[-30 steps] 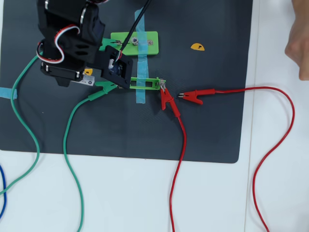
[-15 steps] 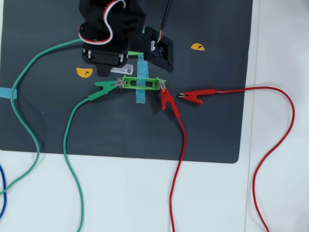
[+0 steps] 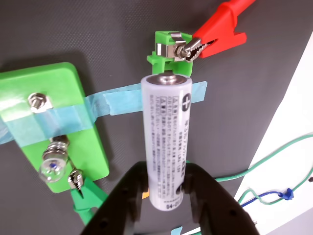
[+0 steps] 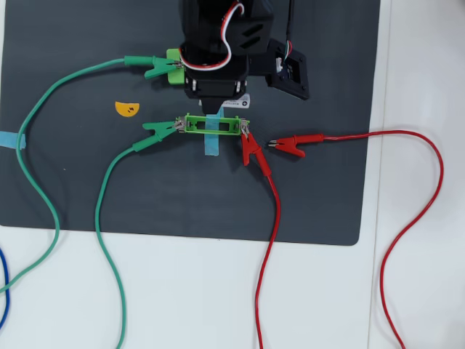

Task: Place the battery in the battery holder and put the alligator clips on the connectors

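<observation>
Clamped between the black two-finger gripper (image 3: pixel 165 188) in the wrist view is the white-silver cylindrical battery (image 3: pixel 166 137), its lower part pinched by both fingers, its silver cap pointing away from the wrist. Just beyond that cap the end of the narrow bright-green plastic battery holder (image 3: pixel 164 51) is seen, a red-sleeved alligator clip (image 3: pixel 215 34) biting its silvery metal connector tab (image 3: pixel 171 48). Left of the gripper lies a wider green plastic block (image 3: pixel 58 122), crossed by blue tape (image 3: pixel 102 105), with a green-sleeved clip (image 3: pixel 85 196) at its near end.

Only the overhead view shows the whole dark mat (image 4: pixel 327 196). The battery holder (image 4: pixel 213 125) lies just below the arm (image 4: pixel 221 51), its slot empty, a green clip (image 4: pixel 158 131) on its left end and a red clip (image 4: pixel 252 151) on its right. A second red clip (image 4: pixel 294 143) lies loose to the right. Open mat is left below the holder; white table (image 4: pixel 421 73) borders the right edge. Battery and gripper tips are partly hidden there by the arm.
</observation>
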Controlling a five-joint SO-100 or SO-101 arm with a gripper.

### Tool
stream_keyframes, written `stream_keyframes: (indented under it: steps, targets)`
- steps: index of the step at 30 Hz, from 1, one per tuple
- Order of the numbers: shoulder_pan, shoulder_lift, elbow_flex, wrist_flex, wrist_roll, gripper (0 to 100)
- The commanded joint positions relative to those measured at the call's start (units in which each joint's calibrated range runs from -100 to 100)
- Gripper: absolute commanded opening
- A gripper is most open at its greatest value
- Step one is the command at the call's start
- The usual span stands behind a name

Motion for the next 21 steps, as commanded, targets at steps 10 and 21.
stream_keyframes:
  steps: [10, 21]
  targets:
    - [-1.01, 6.64, 1.39, -7.81, -0.04, 1]
    - [2.73, 9.53, 1.30, -12.37, 0.17, 1]
